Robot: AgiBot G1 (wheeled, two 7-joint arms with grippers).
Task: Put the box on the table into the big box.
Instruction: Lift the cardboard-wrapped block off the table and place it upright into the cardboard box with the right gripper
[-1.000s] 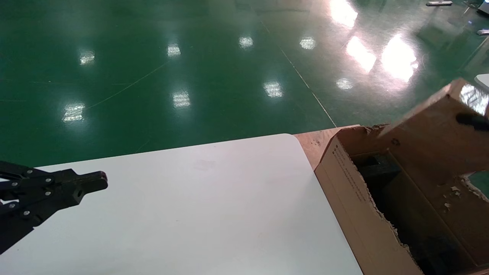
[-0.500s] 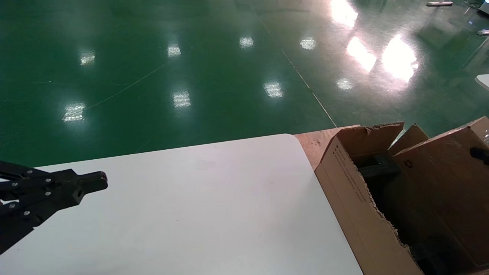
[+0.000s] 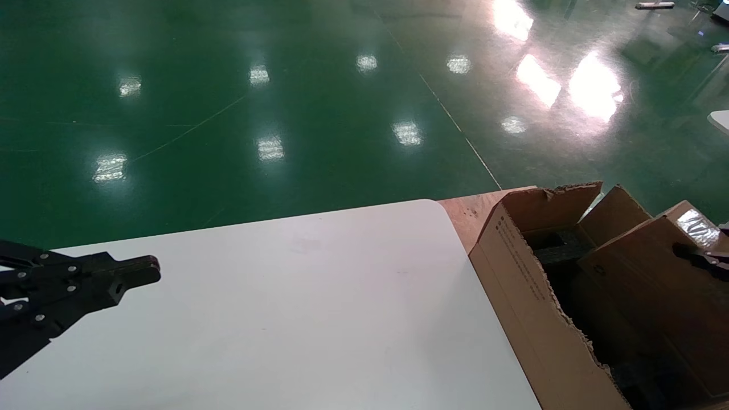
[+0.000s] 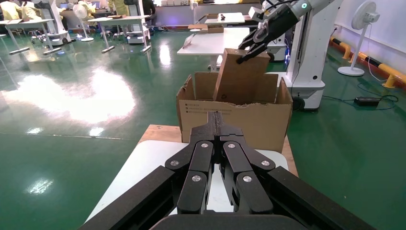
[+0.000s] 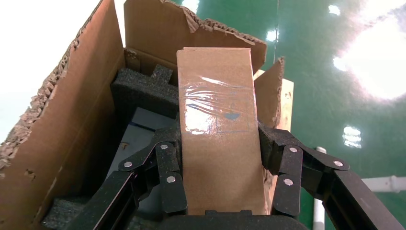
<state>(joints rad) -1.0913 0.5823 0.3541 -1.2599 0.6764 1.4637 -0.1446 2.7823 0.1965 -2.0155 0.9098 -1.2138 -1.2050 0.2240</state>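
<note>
1. While the right gripper [image 5: 221,165] is pinching the small taped box [image 5: 218,139] between its jaws, the box is hanging partly inside the big box [image 3: 529,296], and its leading end could be catching on the black foam [image 5: 143,93] just ahead of the jaws or on the ragged rim, twisting it in the grip.
2. Its long axis is running straight out from between the jaws, tilted (not upright), far end aiming down into the carton.
3. The left gripper [image 4: 220,128] is hanging parked over the table [image 3: 296,296], jaws pressed together.

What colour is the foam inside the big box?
Black foam in the big box; clearest in the right wrist view.
</note>
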